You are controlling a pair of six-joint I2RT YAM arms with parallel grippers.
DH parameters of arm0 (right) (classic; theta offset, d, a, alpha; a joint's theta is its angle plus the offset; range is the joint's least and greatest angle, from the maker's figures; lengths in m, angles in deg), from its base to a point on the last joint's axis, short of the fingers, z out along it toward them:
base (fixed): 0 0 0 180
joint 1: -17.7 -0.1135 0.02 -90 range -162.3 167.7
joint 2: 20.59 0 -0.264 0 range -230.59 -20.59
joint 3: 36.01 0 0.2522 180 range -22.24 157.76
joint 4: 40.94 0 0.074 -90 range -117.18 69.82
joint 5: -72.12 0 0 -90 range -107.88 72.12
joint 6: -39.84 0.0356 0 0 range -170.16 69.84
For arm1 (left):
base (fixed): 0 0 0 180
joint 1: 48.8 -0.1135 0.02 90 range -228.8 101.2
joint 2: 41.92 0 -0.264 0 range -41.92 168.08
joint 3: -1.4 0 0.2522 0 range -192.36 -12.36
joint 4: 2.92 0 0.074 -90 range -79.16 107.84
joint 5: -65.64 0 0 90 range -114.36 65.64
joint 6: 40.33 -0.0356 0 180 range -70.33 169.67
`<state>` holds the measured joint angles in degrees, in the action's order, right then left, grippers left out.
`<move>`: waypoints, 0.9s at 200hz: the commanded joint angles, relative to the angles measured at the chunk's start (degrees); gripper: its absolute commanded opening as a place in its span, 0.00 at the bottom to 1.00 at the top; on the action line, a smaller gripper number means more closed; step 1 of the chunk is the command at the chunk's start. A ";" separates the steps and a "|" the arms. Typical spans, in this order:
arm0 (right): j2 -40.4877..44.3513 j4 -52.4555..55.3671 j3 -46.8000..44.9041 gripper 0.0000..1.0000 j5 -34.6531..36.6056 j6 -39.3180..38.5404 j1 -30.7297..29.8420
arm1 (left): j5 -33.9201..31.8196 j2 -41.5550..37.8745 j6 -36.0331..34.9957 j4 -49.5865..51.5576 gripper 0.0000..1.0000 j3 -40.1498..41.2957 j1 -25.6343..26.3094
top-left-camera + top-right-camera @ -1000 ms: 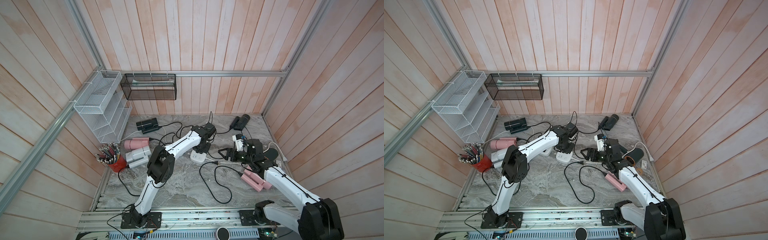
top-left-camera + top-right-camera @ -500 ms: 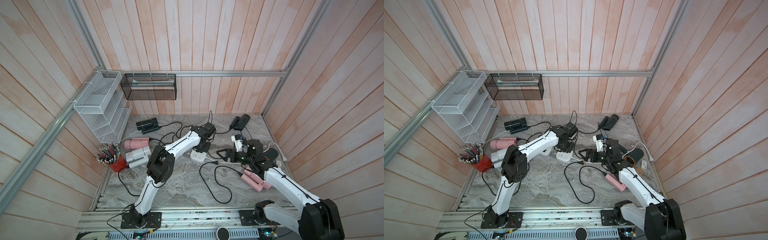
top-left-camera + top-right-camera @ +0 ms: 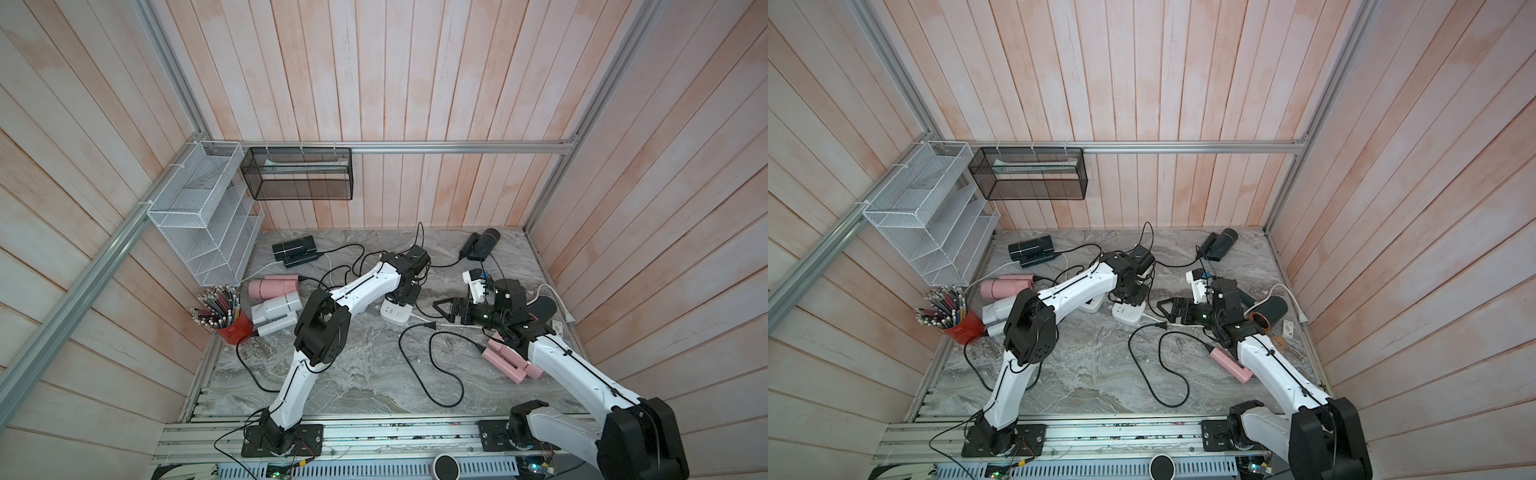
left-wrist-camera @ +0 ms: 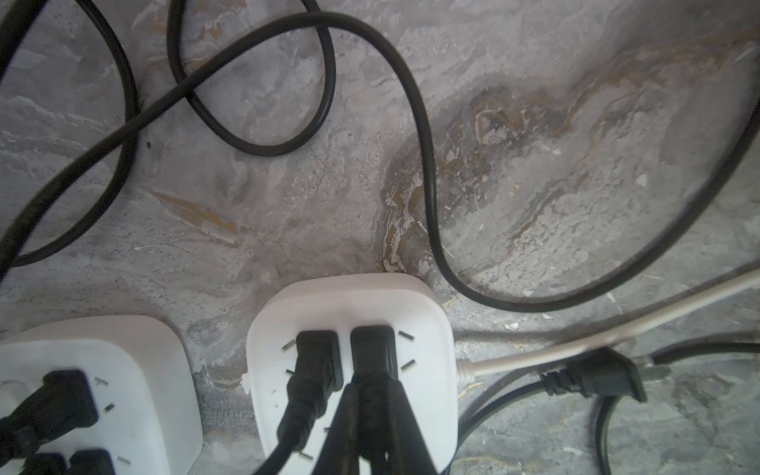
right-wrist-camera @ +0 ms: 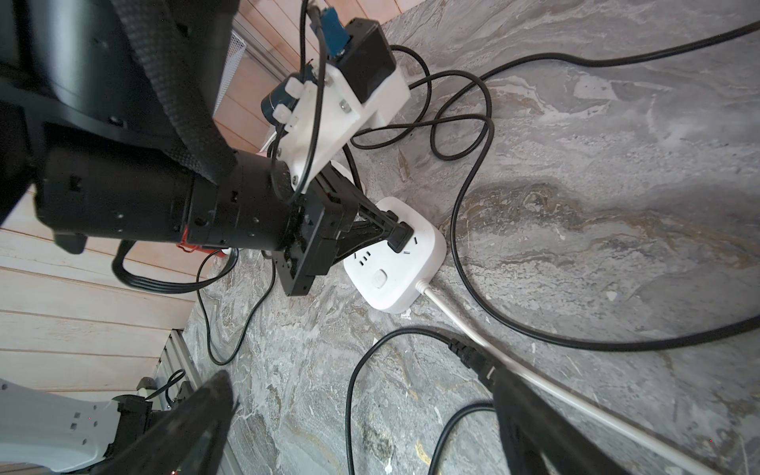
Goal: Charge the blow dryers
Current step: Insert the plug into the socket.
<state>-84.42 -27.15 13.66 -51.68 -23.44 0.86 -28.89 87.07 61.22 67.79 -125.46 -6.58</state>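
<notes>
- Left jaws pinch a black plug (image 4: 373, 357) seated in the white power strip (image 4: 349, 300).
- Right jaws stand wide over a loose plug (image 5: 466, 351) on the surface (image 5: 617, 164); contact is unclear.

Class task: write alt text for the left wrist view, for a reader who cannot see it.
The left pincer grips a black plug seated in a white power strip, beside a second plug. On grey marble lie another strip holding plugs, a loose plug and looping black cords.
</notes>
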 commanded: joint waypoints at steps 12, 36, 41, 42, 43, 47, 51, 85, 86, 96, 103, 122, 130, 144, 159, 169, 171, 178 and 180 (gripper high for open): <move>0.46 0.06 -0.30 0.99 -0.21 -1.01 -0.39 | -1.37 4.09 -0.88 2.21 0.05 4.00 -0.75; 0.41 0.08 -0.37 0.99 -0.06 -0.97 -0.34 | -0.61 3.21 -0.91 0.57 0.05 5.62 -0.79; 0.46 -0.01 -0.47 0.98 -0.10 -0.92 -0.38 | -0.48 3.11 -1.04 0.30 0.05 5.86 -0.81; 0.51 -0.02 -0.48 0.99 -0.07 -0.86 -0.39 | -0.43 3.11 -1.06 0.28 0.05 5.91 -0.77; 0.53 -0.03 -0.48 0.99 -0.05 -0.82 -0.39 | -0.41 3.11 -1.08 0.28 0.05 5.93 -0.75; 0.55 -0.03 -0.48 0.99 -0.05 -0.88 -0.39 | -0.34 3.19 -1.17 0.19 0.05 6.02 -0.77; 0.54 -0.03 -0.48 0.99 0.01 -0.88 -0.39 | -0.30 3.27 -1.31 0.22 0.05 6.05 -0.77; 0.63 0.14 -0.57 0.99 0.31 -0.96 -0.39 | -0.93 4.35 -1.28 1.08 0.05 5.87 -0.81; 0.64 0.14 -0.57 0.99 0.31 -0.97 -0.39 | -0.92 4.35 -1.28 1.07 0.05 5.87 -0.82; 0.63 0.23 -0.66 0.99 0.63 -0.97 -0.39 | -1.24 4.32 -1.05 1.02 0.05 5.96 -0.77; 0.63 0.38 -0.66 1.00 0.93 -0.97 -0.39 | -1.51 4.44 -0.98 0.93 0.05 5.89 -0.79; 0.81 0.67 -0.79 0.99 1.92 -0.86 -0.47 | -1.73 4.78 -0.62 0.89 0.05 5.38 -0.74; 0.99 0.77 -0.74 0.97 2.44 -0.87 -0.47 | -1.77 4.91 -0.48 0.93 0.05 4.92 -0.73; 1.38 1.25 -0.67 0.94 3.63 -0.85 -0.43 | -1.88 4.95 -0.22 1.00 0.05 3.72 -0.73; 2.01 2.04 -0.85 0.90 5.81 -0.97 -0.47 | -1.71 5.15 0.00 1.40 0.05 1.70 -0.73; 2.37 2.63 -1.01 0.88 7.49 -0.97 -0.44 | -0.92 5.32 0.04 1.41 0.05 0.49 -0.73; 2.46 2.79 -1.01 0.87 7.76 -0.97 -0.47 | -0.78 5.38 0.05 1.48 0.05 0.15 -0.75; 2.69 3.10 -1.16 0.86 8.40 -1.05 -0.47 | -0.40 5.72 0.14 1.73 0.05 -0.90 -0.73; 2.74 3.19 -1.22 0.86 8.51 -1.05 -0.43 | -0.39 5.87 0.16 1.80 0.05 -1.20 -0.71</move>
<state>-83.20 -26.15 13.63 -47.42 -23.68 0.73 -29.16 87.35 61.04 66.76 -125.83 -6.65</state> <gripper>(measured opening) 0.875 0.143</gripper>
